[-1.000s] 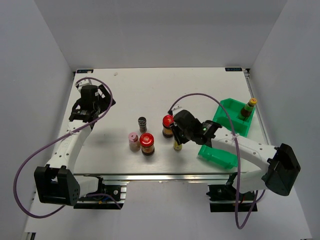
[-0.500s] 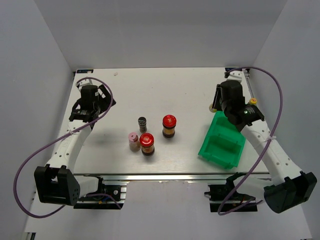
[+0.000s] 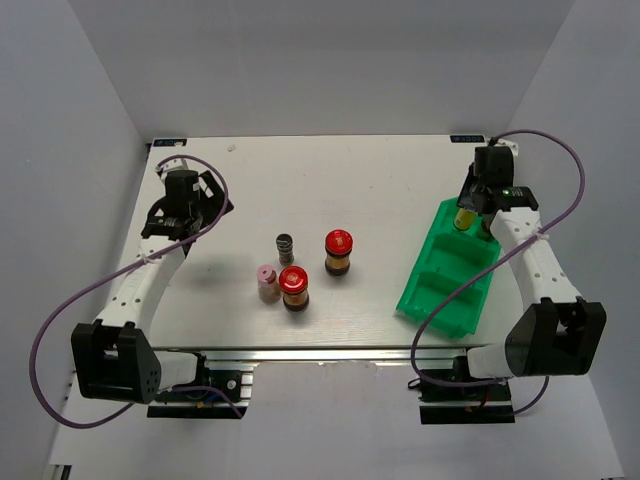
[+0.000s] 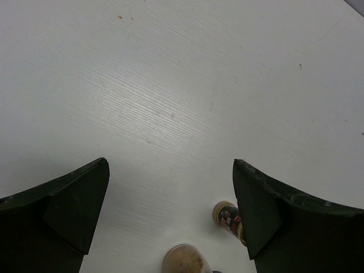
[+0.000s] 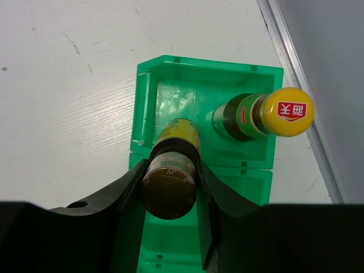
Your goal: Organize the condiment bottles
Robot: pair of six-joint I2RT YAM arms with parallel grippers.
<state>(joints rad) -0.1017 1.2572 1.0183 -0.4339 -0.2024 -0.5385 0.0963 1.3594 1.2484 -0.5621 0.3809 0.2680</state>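
My right gripper (image 3: 470, 205) (image 5: 170, 165) is shut on a brown bottle with a yellow label (image 5: 169, 182). It holds the bottle over the far end of the green bin (image 3: 440, 290) (image 5: 170, 94). The bottle's dark end faces the wrist camera. A yellow-capped green bottle (image 5: 267, 114) stands in the bin's far compartment. On the table stand a grey ribbed shaker (image 3: 286, 245), two red-lidded jars (image 3: 339, 250) (image 3: 294, 287) and a pink-capped jar (image 3: 266, 281). My left gripper (image 3: 190, 205) (image 4: 170, 165) is open and empty over bare table at the far left.
The left wrist view shows a small dark bottle with a pale end (image 4: 227, 216) and a pale round top (image 4: 185, 261) at its lower edge. The table's right rail (image 5: 296, 91) runs close beside the bin. Grey walls enclose the table.
My right arm has carried the brown bottle from the table's middle to the far end of the bin. The bin has not moved. The left arm has barely moved.
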